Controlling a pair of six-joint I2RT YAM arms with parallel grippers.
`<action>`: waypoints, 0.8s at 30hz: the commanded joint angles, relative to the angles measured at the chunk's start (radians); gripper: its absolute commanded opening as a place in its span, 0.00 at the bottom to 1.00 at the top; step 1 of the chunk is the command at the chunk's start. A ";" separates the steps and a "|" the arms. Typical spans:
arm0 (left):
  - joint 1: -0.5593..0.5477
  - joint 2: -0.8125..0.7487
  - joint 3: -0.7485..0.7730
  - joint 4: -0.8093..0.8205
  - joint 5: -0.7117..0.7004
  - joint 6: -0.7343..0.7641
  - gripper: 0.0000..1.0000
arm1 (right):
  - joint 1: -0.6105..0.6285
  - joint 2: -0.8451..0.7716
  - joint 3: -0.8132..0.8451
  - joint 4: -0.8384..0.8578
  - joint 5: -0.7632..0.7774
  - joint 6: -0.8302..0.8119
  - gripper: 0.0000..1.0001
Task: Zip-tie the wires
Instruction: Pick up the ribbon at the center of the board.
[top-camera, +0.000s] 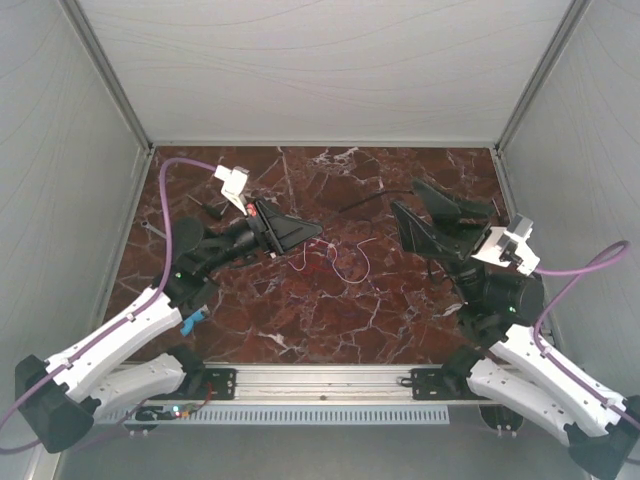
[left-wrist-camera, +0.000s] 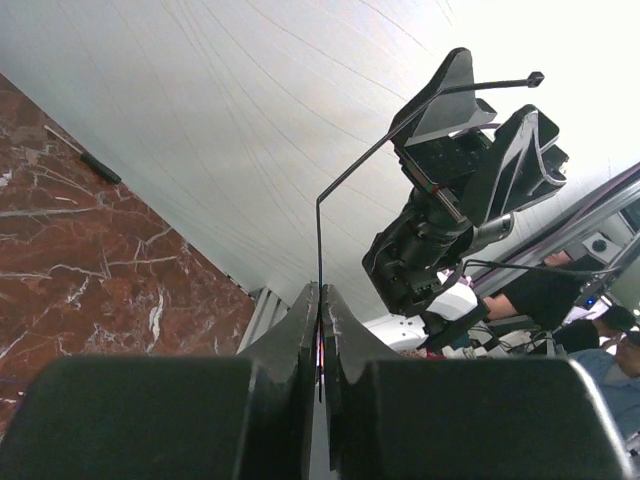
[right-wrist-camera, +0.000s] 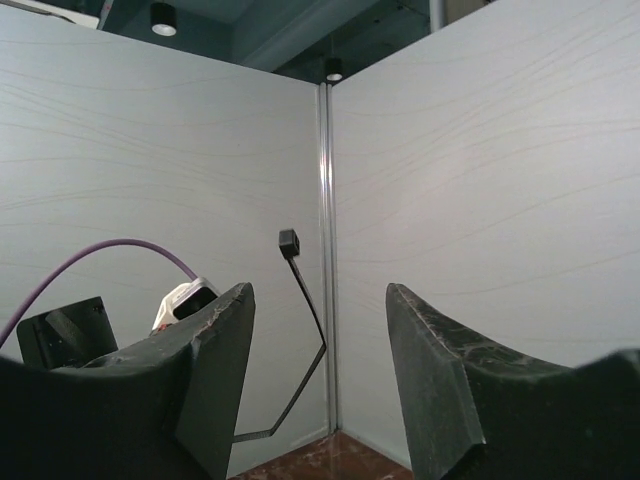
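Dark red marble with white veins is covering the surface (top-camera: 300, 320), and we are finding the wires (top-camera: 335, 258) lying on it near the middle. They are a small loose tangle of very thin red and whitish loops, sitting just beside the tip of the left end effector (top-camera: 320, 232) and farther from the right end effector (top-camera: 405, 196).

We are seeing the left end effector held well up and pointing to the right, with its fingers pressed together on a thin black zip tie (left-wrist-camera: 318, 245). In the left wrist view the strip is rising straight out of the seam between the fingers. It is then bending and slanting up to the right, with its small square head ending in front of the right end effector. A trace of red is showing in that seam, and we cannot tell whether it is a strand of the wires.

The right end effector is facing the left one with its jaws standing moderately apart, and in its own wrist view we are seeing nothing gripped between them. The head of the zip tie is hanging beyond them, closer to the finger on the left of that view.

A lilac cable (top-camera: 163, 210) is curving along the left arm, and a few small black pieces (top-camera: 212, 208) are resting on the surface beside it. White walls (top-camera: 320, 70) are enclosing the scene on three sides
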 joint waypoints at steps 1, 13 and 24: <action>0.002 -0.027 0.025 0.067 0.034 -0.009 0.00 | -0.007 0.019 0.047 0.059 -0.042 -0.047 0.50; 0.002 -0.033 0.023 0.071 0.037 -0.010 0.00 | -0.009 0.051 0.094 0.029 -0.103 -0.054 0.10; 0.001 -0.019 0.003 0.107 0.044 -0.037 0.00 | -0.010 0.071 0.108 0.028 -0.104 -0.057 0.00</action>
